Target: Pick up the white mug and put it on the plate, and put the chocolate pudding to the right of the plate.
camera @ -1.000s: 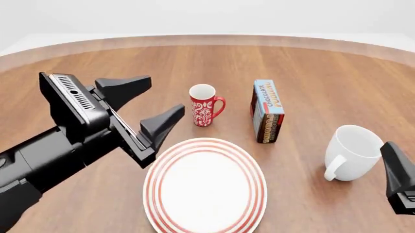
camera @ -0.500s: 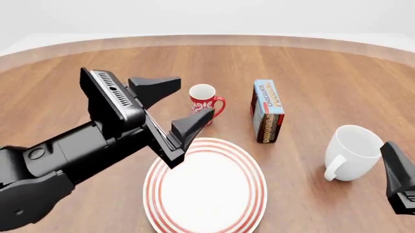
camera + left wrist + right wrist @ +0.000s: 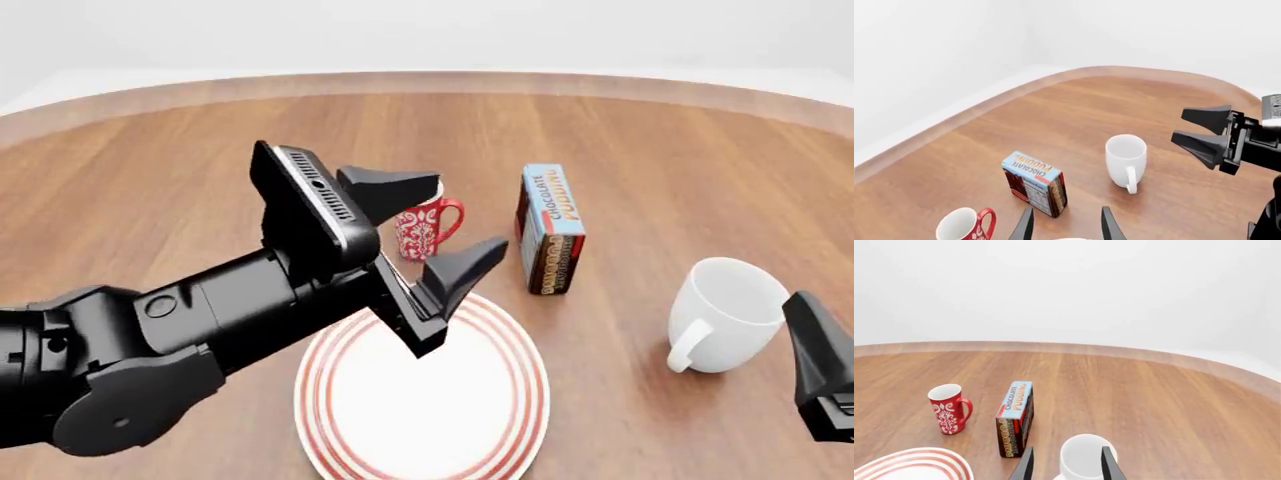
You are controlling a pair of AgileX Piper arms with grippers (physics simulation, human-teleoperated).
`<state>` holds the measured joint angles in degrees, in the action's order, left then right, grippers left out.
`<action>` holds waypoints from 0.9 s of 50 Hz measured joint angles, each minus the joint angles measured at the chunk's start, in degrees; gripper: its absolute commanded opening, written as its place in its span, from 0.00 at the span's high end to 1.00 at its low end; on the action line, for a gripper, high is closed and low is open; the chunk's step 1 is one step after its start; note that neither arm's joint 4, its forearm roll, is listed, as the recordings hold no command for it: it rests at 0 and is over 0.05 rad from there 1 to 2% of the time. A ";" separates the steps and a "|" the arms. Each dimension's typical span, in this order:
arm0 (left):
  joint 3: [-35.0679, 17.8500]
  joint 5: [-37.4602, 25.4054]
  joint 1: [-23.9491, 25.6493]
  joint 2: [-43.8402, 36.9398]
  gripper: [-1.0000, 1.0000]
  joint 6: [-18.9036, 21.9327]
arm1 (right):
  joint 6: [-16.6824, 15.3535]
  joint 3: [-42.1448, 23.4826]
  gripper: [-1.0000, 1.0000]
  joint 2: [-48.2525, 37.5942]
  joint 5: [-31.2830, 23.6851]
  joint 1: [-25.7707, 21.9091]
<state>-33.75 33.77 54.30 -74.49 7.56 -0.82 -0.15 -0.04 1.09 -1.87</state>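
The white mug (image 3: 727, 315) stands upright at the right, its handle toward the near side. Just right of it my right gripper (image 3: 817, 365) is open, and the right wrist view shows the mug (image 3: 1081, 457) just beyond its spread fingers. The red-ringed plate (image 3: 514, 400) lies at the front centre. Beyond the plate's right side, the chocolate pudding (image 3: 550, 228) carton stands on edge. My left gripper (image 3: 447, 220) hovers open and empty above the plate's far edge, aimed toward the pudding (image 3: 1035, 182) and the white mug (image 3: 1125, 157).
A red patterned mug (image 3: 430, 228) stands beyond the plate, partly hidden by my left gripper's fingers. The left arm's black body covers the plate's left side. The right gripper (image 3: 1181, 125) shows open in the left wrist view. The table's curved far edge (image 3: 427, 82) runs across the back.
My left arm has swung right and forward, from left of the plate to above its far edge, in front of the red mug. The right arm and all objects stayed still.
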 measured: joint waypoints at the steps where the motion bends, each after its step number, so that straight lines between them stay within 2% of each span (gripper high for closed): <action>1: -0.21 0.02 0.14 -0.26 0.00 -0.07 | 0.00 0.00 0.00 0.00 0.00 0.00; 45: -8.87 0.87 6.75 -13.51 0.00 -2.77 | -0.04 0.05 0.00 -0.01 0.12 0.08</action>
<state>-42.62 34.65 61.05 -88.00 4.79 -0.85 -0.10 -0.05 1.21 -1.78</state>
